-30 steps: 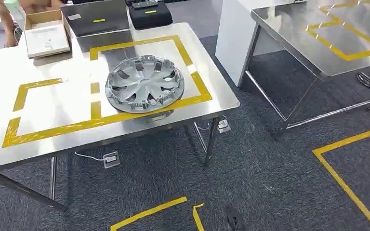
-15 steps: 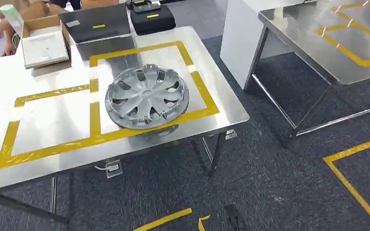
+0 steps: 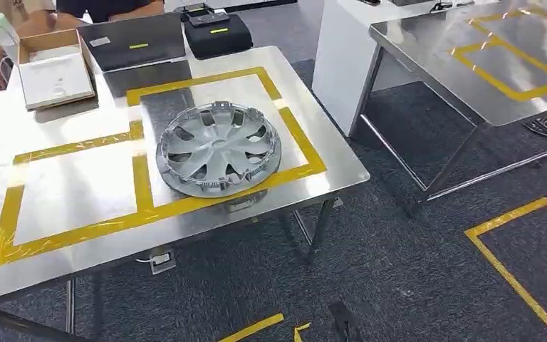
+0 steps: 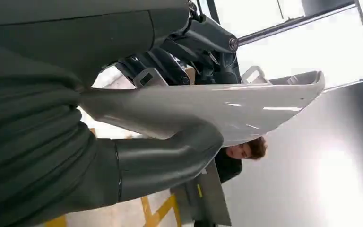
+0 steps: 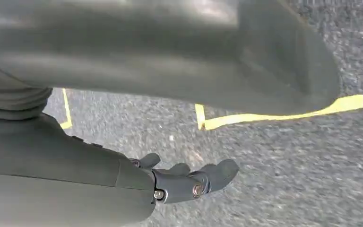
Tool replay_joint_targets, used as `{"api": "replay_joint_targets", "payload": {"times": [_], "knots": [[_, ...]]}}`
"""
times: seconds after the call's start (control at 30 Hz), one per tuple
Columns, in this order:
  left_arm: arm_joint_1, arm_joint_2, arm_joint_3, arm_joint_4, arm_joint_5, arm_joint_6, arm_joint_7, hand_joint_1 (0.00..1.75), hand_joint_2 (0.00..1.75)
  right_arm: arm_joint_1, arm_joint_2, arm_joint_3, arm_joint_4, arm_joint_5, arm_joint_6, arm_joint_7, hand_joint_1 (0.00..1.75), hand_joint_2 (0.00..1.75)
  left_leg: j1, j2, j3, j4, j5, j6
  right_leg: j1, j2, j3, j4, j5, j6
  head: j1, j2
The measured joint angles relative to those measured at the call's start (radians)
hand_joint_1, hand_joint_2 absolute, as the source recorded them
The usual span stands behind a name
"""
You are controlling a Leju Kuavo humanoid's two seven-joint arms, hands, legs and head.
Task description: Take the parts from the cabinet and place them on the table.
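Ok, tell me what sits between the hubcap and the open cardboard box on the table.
Head view: only bare steel tabletop and yellow tape between the hubcap and cardboard box.

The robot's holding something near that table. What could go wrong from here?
The left hand grips the pale part by one edge only, so it might slip out. The hubcap already on the table lies close to the front edge; a bump while setting things down could push it off.

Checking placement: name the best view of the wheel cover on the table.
Head view: the wheel cover lies whole on the table. The wrist views face elsewhere: a pale part in the left hand, carpet.
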Motion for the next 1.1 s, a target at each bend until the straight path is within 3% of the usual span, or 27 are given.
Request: {"api": "replay_joint_targets", "payload": {"times": [0.07, 0.1, 0.13, 0.17, 0.2, 0.23, 0.27, 0.3, 0.37, 0.43, 0.47, 0.5, 0.53, 0.6, 0.63, 0.67, 0.7, 0.77, 0.8, 0.83, 0.87, 0.9, 0.93, 1.1], "knots": [[0.0, 0.003, 0.0, 0.008, 0.005, -0.003, 0.0, 1.75, 1.75, -0.001, 0.0, 0.0, 0.0, 0.0, 0.0, 0.0, 0.0, 0.0, -0.006, 0.02, 0.0, 0.0, -0.003, 0.007, 0.0, -0.009, -0.086, 0.169, -0.074, 0.003, 0.003, 0.0], [0.001, 0.003, 0.0, 0.011, 0.006, -0.005, -0.001, 1.75, 1.75, 0.0, 0.0, 0.0, 0.0, 0.001, 0.0, 0.0, 0.0, 0.0, -0.01, 0.029, 0.0, 0.0, -0.005, 0.009, 0.001, -0.009, -0.121, 0.235, -0.093, 0.002, 0.003, 0.0], [0.003, 0.004, 0.0, 0.015, 0.008, -0.005, -0.003, 1.75, 1.75, 0.002, 0.0, 0.0, 0.0, 0.002, 0.0, 0.0, 0.0, 0.0, -0.012, 0.038, 0.001, 0.001, -0.006, 0.011, 0.003, -0.009, -0.137, 0.259, -0.088, -0.001, 0.003, 0.0], [0.005, 0.005, 0.0, 0.017, 0.009, -0.006, -0.004, 1.75, 1.75, 0.005, 0.0, 0.0, 0.0, 0.002, 0.0, 0.0, 0.0, 0.0, -0.015, 0.047, 0.003, 0.001, -0.008, 0.013, 0.005, -0.01, -0.126, 0.231, -0.062, -0.006, 0.003, 0.0], [0.007, 0.006, 0.0, 0.017, 0.011, -0.006, -0.007, 1.75, 1.75, 0.006, 0.0, 0.0, 0.0, 0.002, 0.0, 0.0, 0.0, 0.0, -0.017, 0.054, 0.006, 0.001, -0.009, 0.014, 0.008, -0.013, -0.092, 0.164, -0.022, -0.013, 0.003, 0.0], [0.006, 0.007, 0.001, 0.017, 0.015, -0.006, -0.008, 1.75, 1.75, 0.007, 0.0, 0.0, 0.0, 0.003, 0.0, 0.0, 0.0, 0.0, -0.02, 0.063, 0.01, 0.0, -0.011, 0.014, 0.014, -0.023, -0.038, 0.057, 0.026, -0.024, 0.004, 0.0], [0.007, 0.01, 0.002, 0.017, 0.017, -0.006, -0.01, 1.75, 1.75, 0.006, 0.0, 0.0, 0.0, 0.003, 0.0, 0.0, 0.0, 0.0, -0.021, 0.07, 0.014, 0.0, -0.013, 0.013, 0.023, -0.056, 0.014, -0.038, 0.056, -0.038, 0.004, 0.0], [0.008, 0.011, 0.002, 0.018, 0.018, -0.006, -0.011, 1.75, 1.75, 0.003, -0.002, 0.0, 0.0, 0.003, 0.001, 0.0, 0.0, 0.0, -0.03, 0.078, 0.014, 0.001, -0.017, 0.007, 0.03, -0.074, 0.02, -0.059, 0.039, -0.042, 0.002, 0.0], [0.009, 0.014, 0.004, 0.02, 0.023, -0.007, -0.013, 1.75, 1.75, 0.003, -0.002, 0.0, 0.0, 0.003, 0.002, 0.0, 0.0, 0.0, -0.026, 0.088, 0.016, -0.002, -0.019, -0.002, 0.03, -0.055, 0.016, -0.065, 0.046, -0.042, 0.004, 0.0], [0.009, 0.015, 0.004, 0.021, 0.023, -0.007, -0.014, 1.75, 1.75, 0.006, -0.002, 0.0, 0.0, 0.003, 0.002, 0.0, 0.0, 0.0, -0.029, 0.104, 0.026, -0.008, -0.02, -0.013, 0.029, -0.038, 0.02, -0.077, 0.052, -0.053, 0.004, 0.0], [0.011, 0.019, 0.005, 0.022, 0.024, -0.007, -0.016, 1.75, 1.75, 0.009, -0.002, 0.0, 0.0, 0.002, 0.003, 0.0, 0.0, 0.0, -0.023, 0.079, 0.021, 0.003, -0.025, -0.02, 0.019, -0.032, 0.033, -0.087, 0.061, -0.056, 0.006, 0.0], [0.01, 0.021, 0.006, 0.023, 0.025, -0.009, -0.018, 1.75, 1.75, 0.008, -0.002, 0.0, 0.0, 0.003, 0.005, -0.001, 0.0, 0.0, -0.022, 0.042, 0.007, 0.038, -0.054, -0.024, 0.016, -0.024, 0.035, -0.089, 0.062, -0.06, 0.0, 0.0], [0.011, 0.022, 0.009, 0.025, 0.026, -0.009, -0.018, 1.75, 1.75, 0.006, -0.003, 0.0, 0.0, 0.003, 0.006, -0.001, 0.0, 0.0, -0.021, 0.026, -0.021, 0.102, -0.093, -0.029, 0.013, -0.016, 0.035, -0.089, 0.063, -0.061, 0.001, 0.0], [0.014, 0.022, 0.011, 0.032, 0.026, -0.009, -0.018, 1.75, 1.75, 0.006, -0.003, 0.0, 0.0, 0.002, 0.008, -0.001, 0.0, 0.0, -0.017, 0.019, -0.097, 0.256, -0.159, -0.037, 0.012, 0.003, 0.035, -0.088, 0.062, -0.062, 0.0, 0.0], [0.015, 0.022, 0.011, 0.035, 0.026, -0.009, -0.017, 1.75, 1.75, 0.007, -0.003, 0.0, 0.0, 0.001, 0.008, -0.001, 0.0, 0.0, -0.014, 0.019, -0.119, 0.296, -0.163, -0.039, 0.012, 0.013, 0.035, -0.088, 0.062, -0.062, 0.001, 0.0], [0.014, 0.022, 0.011, 0.037, 0.026, -0.009, -0.017, 1.75, 1.75, 0.009, -0.003, 0.0, 0.0, 0.001, 0.009, -0.001, 0.0, 0.0, -0.013, 0.019, -0.115, 0.282, -0.14, -0.04, 0.011, 0.025, 0.036, -0.087, 0.062, -0.061, 0.001, 0.0], [0.013, 0.022, 0.011, 0.038, 0.026, -0.009, -0.017, 1.75, 1.75, 0.008, -0.003, 0.0, 0.0, 0.001, 0.009, -0.002, 0.0, 0.0, -0.012, 0.018, -0.091, 0.228, -0.1, -0.04, 0.009, 0.031, 0.037, -0.085, 0.061, -0.06, 0.001, 0.0], [0.009, 0.025, 0.011, 0.04, 0.026, -0.009, -0.017, 1.75, 1.75, 0.008, -0.003, 0.0, 0.0, 0.0, 0.009, -0.007, 0.0, 0.0, -0.009, 0.014, -0.004, 0.046, -0.003, -0.041, 0.005, 0.046, 0.041, -0.077, 0.054, -0.05, 0.001, 0.0], [0.006, 0.025, 0.011, 0.044, 0.026, -0.009, -0.017, 1.75, 1.75, 0.009, -0.005, 0.0, 0.0, 0.0, 0.009, -0.007, 0.0, 0.0, -0.009, 0.003, 0.016, 0.004, -0.015, -0.042, 0.007, 0.052, 0.04, -0.073, 0.05, -0.044, 0.0, 0.0], [0.003, 0.027, 0.011, 0.047, 0.023, -0.008, -0.014, 1.75, 1.75, 0.008, -0.005, -0.001, 0.0, 0.0, 0.009, -0.007, 0.0, 0.0, -0.012, -0.002, 0.02, -0.007, -0.015, -0.028, 0.009, 0.058, 0.033, -0.067, 0.047, -0.037, -0.002, 0.0], [0.002, 0.031, 0.011, 0.051, 0.012, -0.007, -0.008, 1.75, 1.75, 0.009, -0.005, -0.001, 0.0, -0.001, 0.011, -0.007, 0.0, 0.0, -0.011, 0.0, 0.02, -0.01, -0.012, -0.024, 0.009, 0.058, 0.031, -0.068, 0.049, -0.034, 0.001, 0.0], [-0.003, 0.033, 0.011, 0.062, 0.003, -0.006, -0.004, 1.75, 1.75, 0.011, -0.006, -0.001, 0.0, -0.001, 0.016, -0.007, 0.0, 0.0, -0.011, -0.001, 0.019, -0.01, -0.011, -0.024, 0.013, 0.057, 0.03, -0.067, 0.05, -0.05, 0.001, 0.0], [-0.013, 0.035, 0.01, 0.077, -0.003, -0.006, 0.002, 1.75, 1.75, 0.012, -0.006, -0.001, 0.0, -0.001, 0.018, -0.007, 0.0, 0.0, -0.012, -0.003, 0.018, -0.01, -0.01, -0.022, 0.013, 0.056, 0.03, -0.069, 0.051, -0.056, 0.002, 0.0], [-0.104, 0.049, 0.003, 0.234, -0.038, -0.052, 0.018, 1.75, 1.75, 0.006, -0.006, -0.001, 0.0, 0.003, 0.026, -0.008, 0.0, 0.0, -0.014, -0.009, 0.018, -0.01, -0.009, -0.011, 0.013, 0.049, 0.04, -0.082, 0.055, -0.05, 0.002, 0.0]]}}
